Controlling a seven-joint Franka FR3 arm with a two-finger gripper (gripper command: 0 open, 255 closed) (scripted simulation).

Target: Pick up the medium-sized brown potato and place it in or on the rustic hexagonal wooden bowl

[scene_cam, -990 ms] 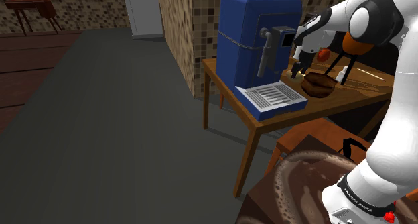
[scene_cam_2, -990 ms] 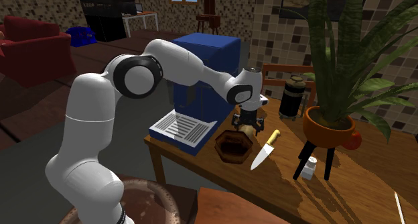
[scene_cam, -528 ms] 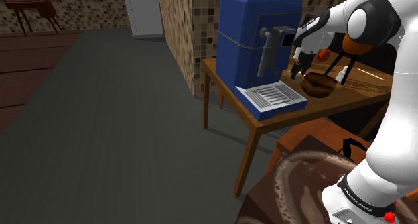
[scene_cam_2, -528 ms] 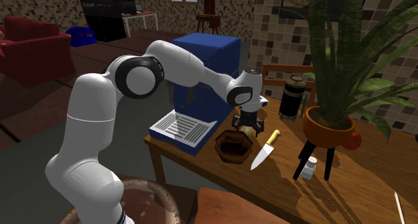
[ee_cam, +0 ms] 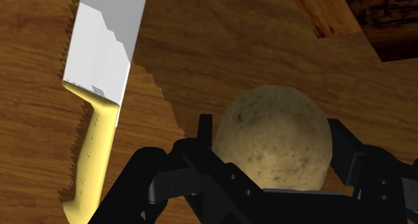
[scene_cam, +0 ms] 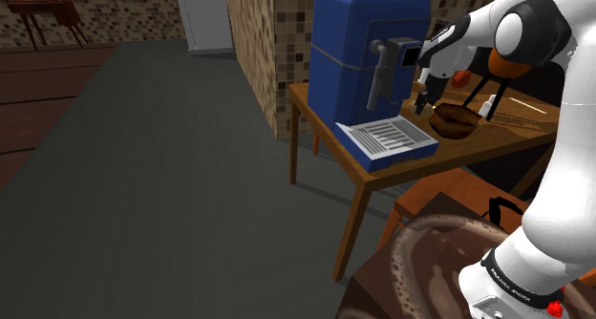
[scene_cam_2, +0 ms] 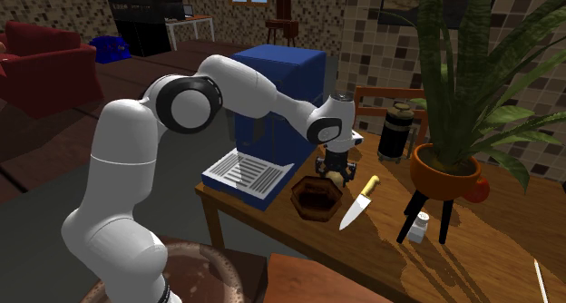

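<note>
The gripper [ee_cam: 271, 127] is clenched on the potato [ee_cam: 276, 143], just beside the hexagonal bowl [scene_cam_2: 308, 212]. Grasp appears complete; lift, transfer to the bowl and release are outstanding.

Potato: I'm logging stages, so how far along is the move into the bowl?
Done: the end effector is at the potato. In hand: its fingers clasp it beside the knife. Left: carrying it over to the empty wooden bowl and releasing.
</note>
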